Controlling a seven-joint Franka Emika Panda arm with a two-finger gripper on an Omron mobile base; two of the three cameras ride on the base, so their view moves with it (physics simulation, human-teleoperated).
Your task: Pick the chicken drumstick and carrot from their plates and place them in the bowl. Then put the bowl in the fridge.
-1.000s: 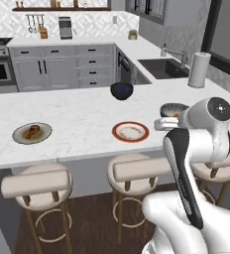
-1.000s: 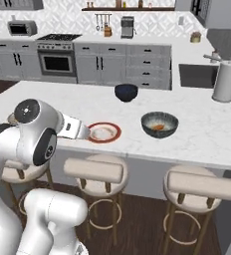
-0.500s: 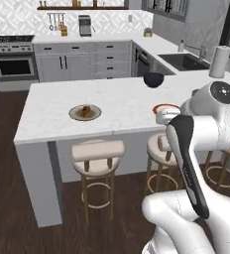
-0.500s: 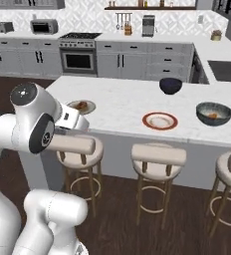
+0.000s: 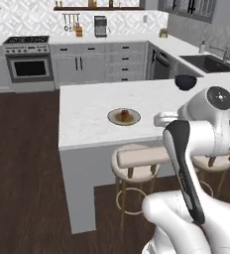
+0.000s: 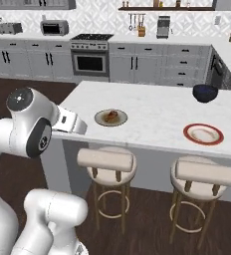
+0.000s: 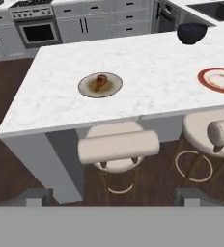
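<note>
The chicken drumstick (image 7: 100, 80) lies on the greenish-grey plate (image 7: 112, 89) near the left end of the island counter (image 7: 147, 96); this plate (image 5: 132, 119) (image 6: 118, 121) also shows in both base views. Further right sits the white plate with the red rim (image 7: 206, 76) (image 6: 203, 142). I cannot make out the carrot on it. My gripper (image 7: 114, 198) hangs open in front of the counter, well short of the plates, with its fingertips (image 7: 34, 197) far apart and nothing between them. The bowl is in view, but the fridge is out of view.
A small dark navy bowl (image 7: 191, 33) (image 5: 185, 82) (image 6: 205, 92) stands at the counter's far side. Padded bar stools (image 7: 118, 147) (image 7: 220, 132) (image 6: 204, 173) stand under the near edge. Dark wood floor lies left of the island; a stove and cabinets (image 5: 28, 62) line the back wall.
The whole picture has shifted: the base has driven left and back, so the island now sits further right and away. The gripper stays open and empty.
</note>
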